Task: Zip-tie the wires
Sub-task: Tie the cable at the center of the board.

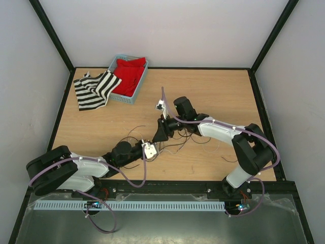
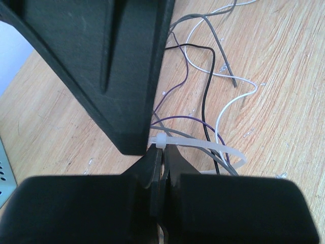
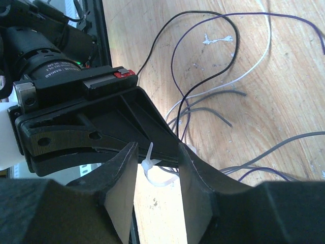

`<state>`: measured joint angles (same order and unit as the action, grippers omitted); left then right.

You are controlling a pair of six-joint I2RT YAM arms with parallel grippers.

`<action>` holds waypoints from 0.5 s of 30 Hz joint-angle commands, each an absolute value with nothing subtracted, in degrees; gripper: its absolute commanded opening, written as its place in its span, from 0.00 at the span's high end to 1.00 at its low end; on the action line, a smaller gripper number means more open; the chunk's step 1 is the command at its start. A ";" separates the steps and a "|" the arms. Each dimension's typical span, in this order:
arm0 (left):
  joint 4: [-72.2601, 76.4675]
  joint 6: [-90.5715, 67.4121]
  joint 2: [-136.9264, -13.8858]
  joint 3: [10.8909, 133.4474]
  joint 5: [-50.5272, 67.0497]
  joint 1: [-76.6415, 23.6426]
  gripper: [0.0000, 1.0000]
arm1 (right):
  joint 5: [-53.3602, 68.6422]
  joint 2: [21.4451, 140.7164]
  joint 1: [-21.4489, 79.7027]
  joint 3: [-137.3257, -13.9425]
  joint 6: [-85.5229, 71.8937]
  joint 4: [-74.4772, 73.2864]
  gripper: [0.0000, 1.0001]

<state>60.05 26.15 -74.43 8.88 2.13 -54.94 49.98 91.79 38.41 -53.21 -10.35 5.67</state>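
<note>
Clamping the zip tie (image 2: 203, 146) with the left gripper (image 2: 161, 157), jaws fully together just behind its head. Straddling that head with the right gripper (image 3: 156, 147), moderately open, fingers (image 3: 122, 178) on either side of it. Looping round a few of the wires (image 2: 207, 81), middle of the desk (image 1: 101, 127), slightly toward the near edge.

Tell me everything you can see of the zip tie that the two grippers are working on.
The zip tie is a thin, translucent whitish plastic strap with a small blocky head. In the left wrist view, the head sits at the tips of the left gripper, which looks shut on it. The strap runs out low over the table and bends back in a loop, with several wires crossing it. In the right wrist view, it stands between the open fingers of the right gripper.
</note>
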 commanded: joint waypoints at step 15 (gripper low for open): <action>61.69 25.52 -73.65 8.45 1.97 -54.50 1.00 | 53.07 92.99 40.17 -52.55 -12.61 8.51 0.66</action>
<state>59.88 26.11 -73.80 8.62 2.04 -54.92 51.46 92.42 39.53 -53.15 -12.10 7.09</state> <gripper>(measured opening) 0.002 0.351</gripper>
